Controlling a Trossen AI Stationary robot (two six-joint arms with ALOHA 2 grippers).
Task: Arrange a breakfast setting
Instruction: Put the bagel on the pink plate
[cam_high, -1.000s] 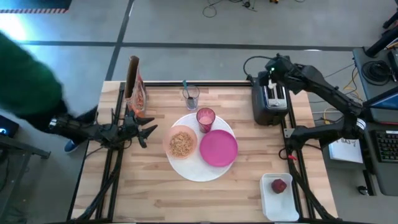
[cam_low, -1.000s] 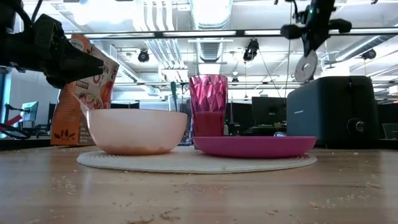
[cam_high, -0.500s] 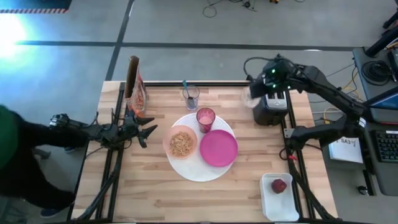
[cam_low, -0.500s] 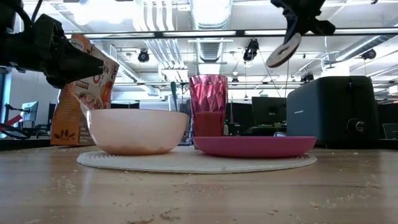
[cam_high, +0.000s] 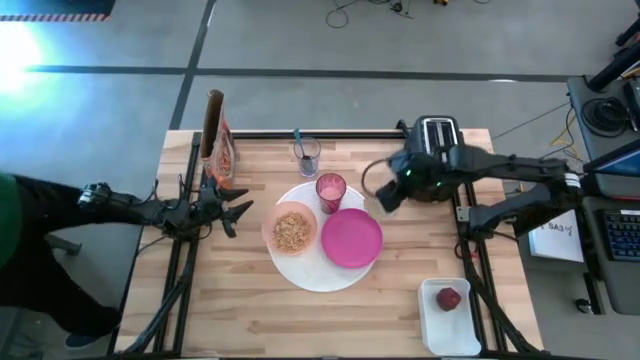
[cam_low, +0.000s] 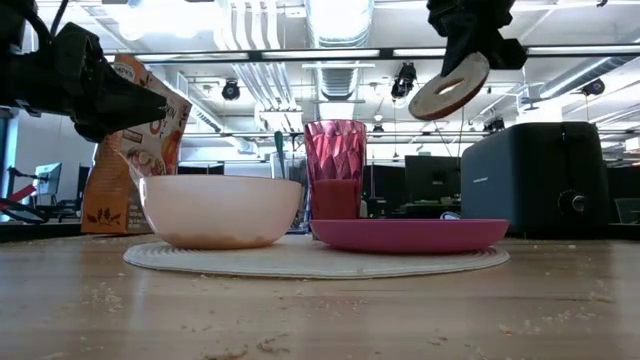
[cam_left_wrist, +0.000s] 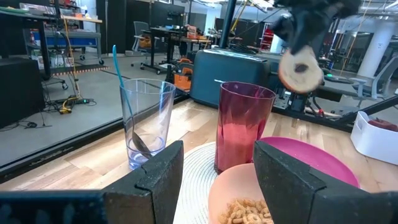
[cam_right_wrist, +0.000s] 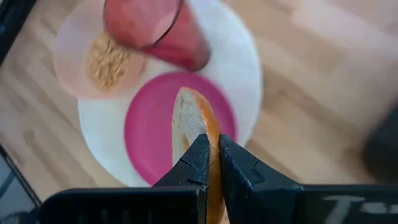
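My right gripper (cam_high: 390, 190) is shut on a bagel half (cam_low: 449, 87), high above the table between the black toaster (cam_high: 436, 152) and the magenta plate (cam_high: 351, 238). The plate, the peach bowl (cam_high: 292, 229) with cereal and the pink cup (cam_high: 331, 190) stand on the round white placemat (cam_high: 300, 272). The teal-handled spoon (cam_left_wrist: 115, 62) stands in a clear glass (cam_high: 306, 153) behind the mat. A small red fruit (cam_high: 448, 298) lies in a white tray. My left gripper (cam_high: 236, 208) is open and empty at the table's left, beside the bag. My right gripper pinches the bagel half by its rim (cam_right_wrist: 208, 146), one finger on each flat face. In the low view the fingers come from above. The bagel sticks out beyond the fingertips (cam_right_wrist: 198, 163), tilted, lifted clear above the plate's right side.
The colourful crinkled bag (cam_high: 217, 140) stands at the far left edge. The white tray (cam_high: 437, 320) sits at the near right corner. Bare wood lies along the near side. A person in green (cam_high: 20, 250) stands off the table's left.
My right gripper has carried the bagel half from above the toaster toward the table's left and near side, over toward the plate. The bagel has tipped from upright to slanted. The person in green at the left has moved toward the near side.
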